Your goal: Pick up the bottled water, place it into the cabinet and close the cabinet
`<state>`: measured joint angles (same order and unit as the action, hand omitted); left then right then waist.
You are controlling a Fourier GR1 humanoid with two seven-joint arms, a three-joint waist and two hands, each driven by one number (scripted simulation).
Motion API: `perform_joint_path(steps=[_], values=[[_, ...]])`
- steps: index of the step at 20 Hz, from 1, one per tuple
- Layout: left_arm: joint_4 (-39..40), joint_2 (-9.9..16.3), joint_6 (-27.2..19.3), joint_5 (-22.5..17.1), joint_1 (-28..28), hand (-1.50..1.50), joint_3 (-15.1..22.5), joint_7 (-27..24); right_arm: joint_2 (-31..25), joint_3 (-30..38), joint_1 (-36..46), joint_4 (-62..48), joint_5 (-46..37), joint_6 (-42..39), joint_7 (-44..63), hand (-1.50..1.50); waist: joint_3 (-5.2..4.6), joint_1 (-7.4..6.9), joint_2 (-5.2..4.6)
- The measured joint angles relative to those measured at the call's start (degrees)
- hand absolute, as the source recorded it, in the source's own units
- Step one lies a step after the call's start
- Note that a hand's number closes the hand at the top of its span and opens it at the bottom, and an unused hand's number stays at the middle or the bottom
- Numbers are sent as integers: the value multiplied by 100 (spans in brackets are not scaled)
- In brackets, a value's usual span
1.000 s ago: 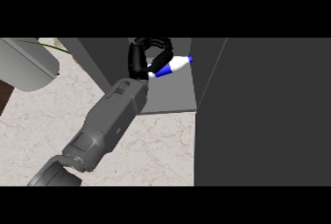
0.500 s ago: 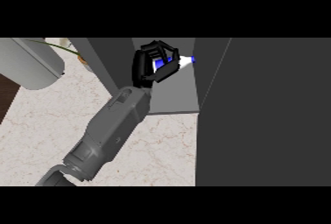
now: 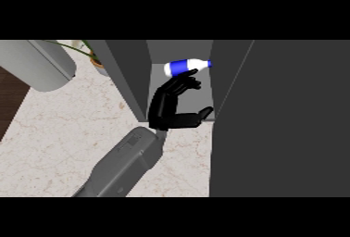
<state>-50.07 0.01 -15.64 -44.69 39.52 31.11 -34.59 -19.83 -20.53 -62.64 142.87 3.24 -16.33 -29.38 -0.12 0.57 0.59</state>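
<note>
Lying on its side inside the cabinet (image 3: 179, 51), the bottled water (image 3: 183, 67) is seen deep in the open compartment, its blue cap turned toward the dark wall at the right. The hand (image 3: 171, 104) is stretched into the opening with its fingers (image 3: 186, 81) open but still partly bent; their tips are just at the bottle's blue label, but nothing is curled round it, so the bottle is judged to be released. Which arm this is cannot be read with certainty; from its entry at the lower left it is taken as the left hand, and the other hand is not shown.

The step in hand is judged to be the withdrawal before the door is closed. It is best done by drawing the hand straight back along the forearm's line, with the fingers kept open so the bottle is not rolled or dragged toward the counter (image 3: 68, 125). The thumb, close to the compartment's front edge, should be cleared first. Only once the whole hand is outside should the door be swung.
</note>
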Motion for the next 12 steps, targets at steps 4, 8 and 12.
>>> perform_joint_path(steps=[4,8,12], values=[[-955,114,-155,94,-850,-150,468,147,53,-216,-119,16,-58,135,-51,-150,2,-93,22],[-1910,532,-296,163,-1853,-150,715,92,46,-380,-214,13,-128,258,-126,-150,0,-170,38],[-2766,1073,-360,226,-2865,-150,858,-98,-87,-466,-231,15,-196,305,-156,150,-3,-227,34]])
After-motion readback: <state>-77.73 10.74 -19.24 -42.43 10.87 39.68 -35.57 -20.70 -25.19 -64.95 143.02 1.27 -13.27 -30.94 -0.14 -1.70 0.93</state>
